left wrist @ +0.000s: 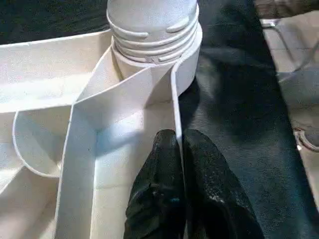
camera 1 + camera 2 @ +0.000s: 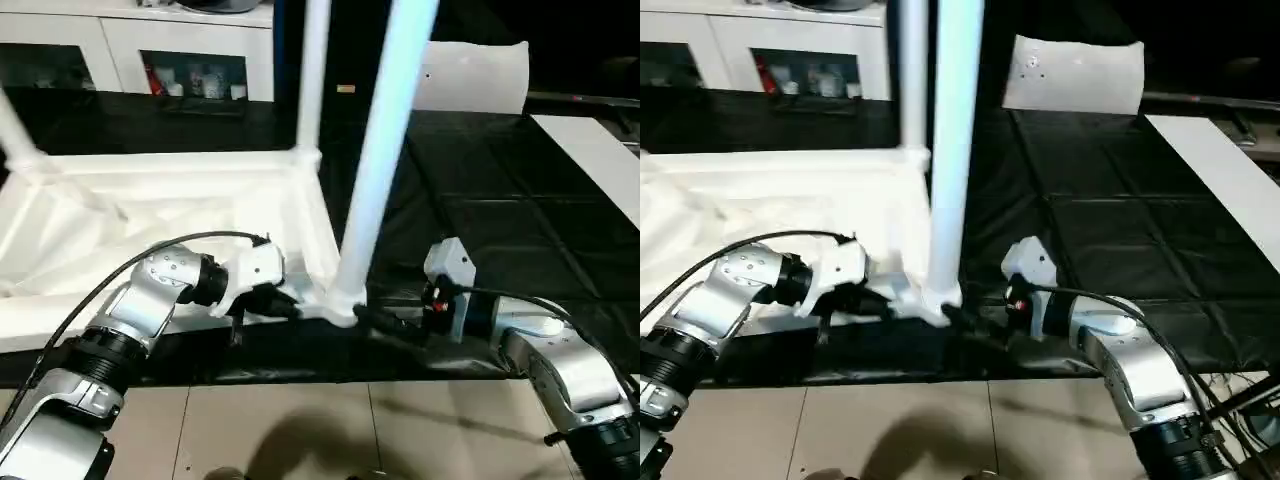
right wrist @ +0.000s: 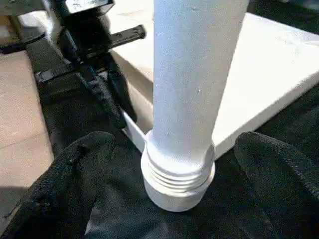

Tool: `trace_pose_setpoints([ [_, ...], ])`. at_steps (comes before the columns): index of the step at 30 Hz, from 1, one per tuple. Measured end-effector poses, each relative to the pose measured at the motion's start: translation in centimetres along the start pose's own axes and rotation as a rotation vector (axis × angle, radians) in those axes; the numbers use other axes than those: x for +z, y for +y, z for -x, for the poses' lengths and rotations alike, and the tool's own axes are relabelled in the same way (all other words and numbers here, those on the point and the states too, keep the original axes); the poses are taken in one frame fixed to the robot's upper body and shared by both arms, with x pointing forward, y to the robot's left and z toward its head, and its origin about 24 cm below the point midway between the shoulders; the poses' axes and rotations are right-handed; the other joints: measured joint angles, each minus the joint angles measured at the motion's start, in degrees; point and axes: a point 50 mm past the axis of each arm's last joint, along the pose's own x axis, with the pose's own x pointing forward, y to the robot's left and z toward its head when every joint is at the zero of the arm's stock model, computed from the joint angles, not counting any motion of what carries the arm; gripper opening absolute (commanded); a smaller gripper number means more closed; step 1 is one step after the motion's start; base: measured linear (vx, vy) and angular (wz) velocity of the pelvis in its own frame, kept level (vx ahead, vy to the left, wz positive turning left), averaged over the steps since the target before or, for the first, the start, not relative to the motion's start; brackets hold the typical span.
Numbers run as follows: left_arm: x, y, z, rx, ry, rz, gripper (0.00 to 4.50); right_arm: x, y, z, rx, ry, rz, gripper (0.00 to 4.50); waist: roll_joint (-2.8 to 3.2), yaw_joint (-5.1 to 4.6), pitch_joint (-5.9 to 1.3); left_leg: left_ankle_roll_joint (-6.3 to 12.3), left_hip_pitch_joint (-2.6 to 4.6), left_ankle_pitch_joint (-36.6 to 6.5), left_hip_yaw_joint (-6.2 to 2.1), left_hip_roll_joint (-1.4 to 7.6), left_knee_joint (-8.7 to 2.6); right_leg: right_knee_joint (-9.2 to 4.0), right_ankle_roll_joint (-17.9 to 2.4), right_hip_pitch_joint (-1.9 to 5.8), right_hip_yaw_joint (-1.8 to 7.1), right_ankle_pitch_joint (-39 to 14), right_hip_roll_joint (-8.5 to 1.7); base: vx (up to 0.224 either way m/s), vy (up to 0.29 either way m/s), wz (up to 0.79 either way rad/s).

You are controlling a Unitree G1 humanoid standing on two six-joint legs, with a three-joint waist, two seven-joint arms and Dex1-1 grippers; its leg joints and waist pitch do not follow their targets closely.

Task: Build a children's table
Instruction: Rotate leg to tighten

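Tabletop (image 2: 150, 200) rim is pinched by the clenched left gripper (image 1: 178, 149) beside the corner socket (image 1: 187, 64). Near leg (image 3: 192, 84) is straddled, untouched, by the released right gripper (image 3: 174, 164).

Smooth, slightly glossy white plastic tabletop (image 2: 150, 200) and threaded tube leg (image 3: 192, 99); matt black sheet (image 2: 500, 200); grainy black rubbery fingers (image 1: 164, 199); brushed silver metal forearms (image 2: 120, 340).

blocked: leg (image 3: 192, 84) between right gripper (image 3: 169, 184) fingers | free: black mat (image 2: 520, 230)
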Motion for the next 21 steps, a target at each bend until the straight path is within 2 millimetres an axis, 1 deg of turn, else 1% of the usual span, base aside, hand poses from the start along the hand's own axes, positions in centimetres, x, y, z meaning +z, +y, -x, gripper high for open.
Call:
trace_pose_setpoints([
  [3,0.0,0.1,-0.2,-0.01,-0.007,-0.012,0.03,-0.1,0.2,-0.2,0.035,0.008,0.011,4.5,0.0,0.03,0.0,-0.02,-0.01,0.02,-0.01,-0.01,0.01,0.01,0.14,0.03,0.0,-0.06,0.0,0.0,0.0,0.0],
  [6,0.0,0.1,-0.3,-0.024,-0.011,-0.022,0.03,-0.5,-0.3,-0.5,0.046,0.044,0.026,4.5,0.0,0.0,0.0,-0.04,-0.02,0.04,-0.02,-0.01,0.03,0.06,0.15,0.03,0.0,-0.05,0.0,0.0,0.0,0.0],
  [8,-0.1,-0.1,-0.3,-0.068,-0.016,-0.026,0.03,-0.3,-0.9,-1.0,0.052,0.031,0.038,4.5,-0.01,-0.06,-0.01,-0.05,-0.04,0.04,-0.03,-0.01,0.03,0.07,0.14,0.02,0.0,-0.05,0.0,0.0,0.0,0.0],
  [9,-0.1,-0.2,-0.3,-0.088,-0.019,-0.031,0.03,-0.1,-1.0,-1.2,0.061,0.022,0.043,4.5,-0.01,0.07,-0.01,-0.04,-0.05,0.04,-0.03,-0.01,0.02,0.08,0.12,0.02,-0.01,-0.04,0.0,0.0,0.0,0.0],
  [10,0.1,-0.3,-0.5,-0.111,-0.023,-0.043,0.03,0.1,-1.1,-1.4,0.071,0.015,0.048,4.5,-0.01,0.46,-0.01,-0.04,-0.06,0.04,-0.02,-0.01,0.02,0.07,-0.03,0.03,-0.03,0.05,0.0,0.0,0.0,0.0],
  [11,0.1,-0.4,-0.6,-0.124,-0.025,-0.053,0.01,0.2,-1.2,-1.4,0.081,0.012,0.05,4.33,-0.01,0.75,-0.01,-0.04,-0.07,0.04,-0.01,-0.02,0.02,0.07,-0.02,0.03,-0.02,0.05,-0.01,0.0,0.0,0.0],
  [13,0.4,-0.3,-0.7,-0.161,-0.017,-0.088,0.0,0.3,-1.2,-1.5,0.121,0.004,0.045,4.12,-0.03,1.38,-0.02,-0.04,-0.09,0.03,0.0,-0.03,0.02,0.05,-0.03,0.03,-0.02,0.05,-0.03,0.0,0.0,0.0],
  [14,0.5,-0.3,-0.7,-0.172,-0.014,-0.097,0.0,0.2,-1.2,-1.5,0.14,0.004,0.04,4.12,-0.03,1.47,-0.02,-0.03,-0.09,0.03,0.01,-0.06,0.02,0.05,-0.03,0.03,-0.02,0.05,-0.06,0.0,0.0,0.0],
  [15,0.5,-0.3,-0.8,-0.182,-0.011,-0.106,0.0,0.2,-1.1,-1.5,0.161,0.002,0.034,4.02,-0.03,1.49,-0.02,-0.03,-0.09,0.03,0.02,-0.08,0.02,0.05,-0.03,0.03,-0.02,0.05,-0.08,0.0,0.0,0.0],
  [16,0.5,-0.3,-0.8,-0.193,-0.007,-0.117,0.0,0.1,-1.0,-1.4,0.186,-0.001,0.022,3.78,-0.03,1.48,-0.02,-0.03,-0.08,0.04,0.02,-0.09,0.02,0.05,-0.04,0.04,-0.02,0.05,-0.09,0.0,0.0,0.0],
  [20,0.7,-0.1,-0.9,-0.217,0.004,-0.14,0.0,-0.2,-0.7,-1.6,0.271,0.007,-0.004,3.65,-0.03,1.46,-0.02,0.02,-0.07,0.08,0.01,-0.1,0.03,0.1,-0.06,0.04,-0.03,0.07,-0.1,0.0,0.0,0.0],
  [21,0.7,0.0,-0.9,-0.222,0.007,-0.145,0.0,-0.1,-0.8,-1.7,0.277,0.009,-0.007,3.5,-0.03,1.48,-0.02,0.03,-0.07,0.08,0.01,-0.1,0.03,0.11,-0.06,0.04,-0.03,0.07,-0.1,0.0,0.0,0.0],
])
